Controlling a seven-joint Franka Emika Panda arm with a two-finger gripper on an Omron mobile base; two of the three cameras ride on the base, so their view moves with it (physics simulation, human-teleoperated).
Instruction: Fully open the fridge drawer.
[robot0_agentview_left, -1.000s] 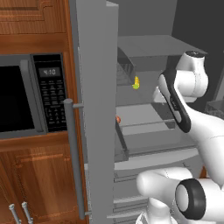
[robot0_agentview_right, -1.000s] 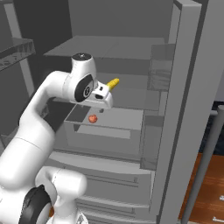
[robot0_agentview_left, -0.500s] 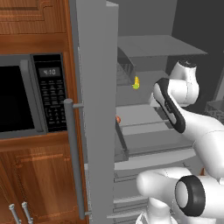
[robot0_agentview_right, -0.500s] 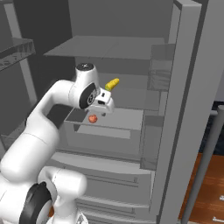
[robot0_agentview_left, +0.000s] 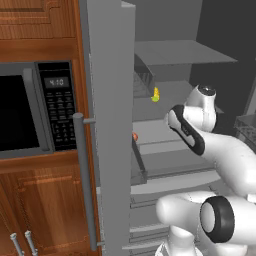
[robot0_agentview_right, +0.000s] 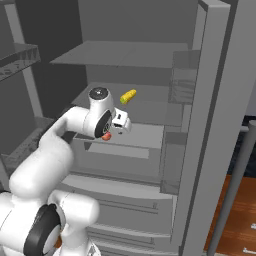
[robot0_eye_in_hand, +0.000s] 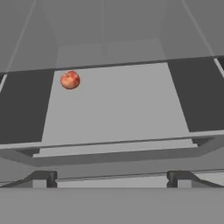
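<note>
**Fridge drawer still shut below the hand**

At far left a microwave (robot0_agentview_left: 30, 112) sits in wooden cabinetry, beside the open fridge door (robot0_agentview_left: 107, 125) with its long handle. Inside the fridge, the fridge drawer (robot0_eye_in_hand: 118, 109) is still pushed in under a glass shelf, its pale floor flanked by dark side rails; a red apple (robot0_eye_in_hand: 70, 80) rests on the left of that shelf. A yellow item (robot0_agentview_right: 128, 96) lies on the shelf above. The gripper (robot0_eye_in_hand: 111, 178) hovers over the drawer's front lip, fingertips (robot0_eye_in_hand: 43, 177) spread wide, holding nothing.
</note>
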